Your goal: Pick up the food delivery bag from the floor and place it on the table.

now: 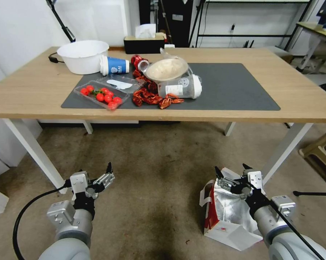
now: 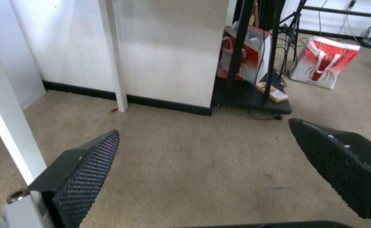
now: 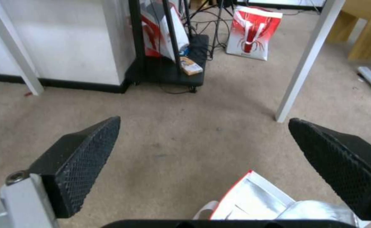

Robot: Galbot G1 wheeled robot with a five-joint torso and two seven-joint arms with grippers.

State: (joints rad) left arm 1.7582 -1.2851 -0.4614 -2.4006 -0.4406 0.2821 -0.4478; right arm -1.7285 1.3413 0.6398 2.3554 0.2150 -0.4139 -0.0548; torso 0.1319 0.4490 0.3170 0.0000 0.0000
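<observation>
Fingers of my right gripper (image 1: 232,172) are spread wide and hold nothing; they hang high above the open mouth of the large white paper delivery bag with red side panels and silver foil lining (image 1: 226,213). In the right wrist view the two black ridged pads (image 3: 88,158) stand far apart, and the foil-lined mouth of the bag (image 3: 257,202) lies between them, on the near side. The pads do not touch the bag. The bag stands on the worn grey-brown carpet floor (image 1: 155,173), at the near right, close to a white leg of the long light-wood table (image 1: 33,90). My left gripper (image 1: 107,175) is also wide open and empty, high over the floor at the near left. On the table, farther away, a dark grey mat (image 1: 235,90) carries a clear tray of red tomatoes (image 1: 101,94), a blue paper cup lying on its side (image 1: 116,65) and a heap of red crayfish (image 1: 148,95). A white round bowl (image 1: 82,56) stands at the far left of the table.
</observation>
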